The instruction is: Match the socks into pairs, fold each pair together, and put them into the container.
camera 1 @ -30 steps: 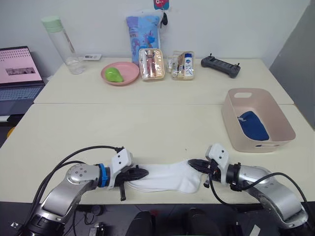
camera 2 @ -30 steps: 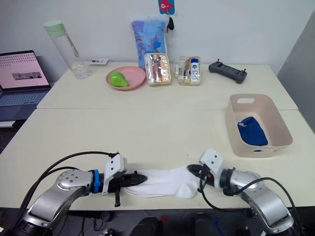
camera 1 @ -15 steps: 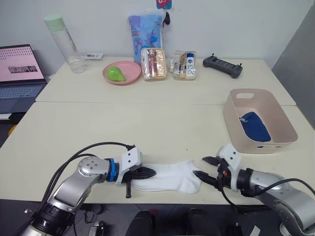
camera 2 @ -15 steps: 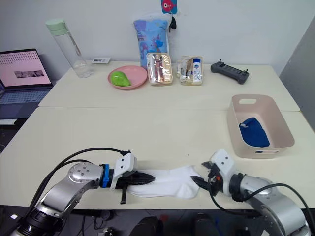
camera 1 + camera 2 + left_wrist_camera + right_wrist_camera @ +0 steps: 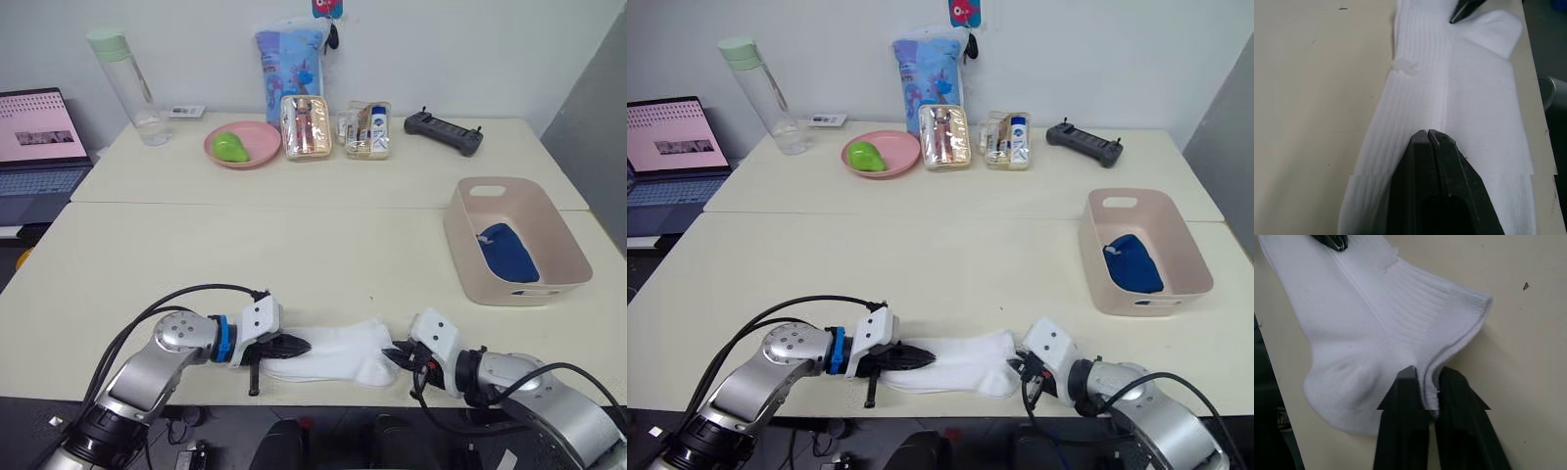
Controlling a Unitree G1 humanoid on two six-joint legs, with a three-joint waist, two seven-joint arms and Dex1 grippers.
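Cream table (image 5: 294,255): two white socks (image 5: 328,352) lie stacked between the grippers. Left gripper (image 5: 294,345) is clamped on one end, right gripper (image 5: 397,354) pinches the other. One blue sock (image 5: 505,250) lies in the pink container (image 5: 460,230), beyond the right gripper.

The right gripper (image 5: 1429,404), two black fingers, pinches the cuff edge of soft white ribbed socks (image 5: 1366,318) lying flat on the cream table (image 5: 1518,323).

Two soft white ribbed ankle socks (image 5: 333,352) lie stacked flat between the grippers, toe end pinched by the left gripper (image 5: 294,345), cuff end by the right gripper (image 5: 397,355). Well beyond the right gripper, the pale pink rectangular plastic tub (image 5: 558,257) stands upright, holding a folded royal blue sock bundle (image 5: 506,249).
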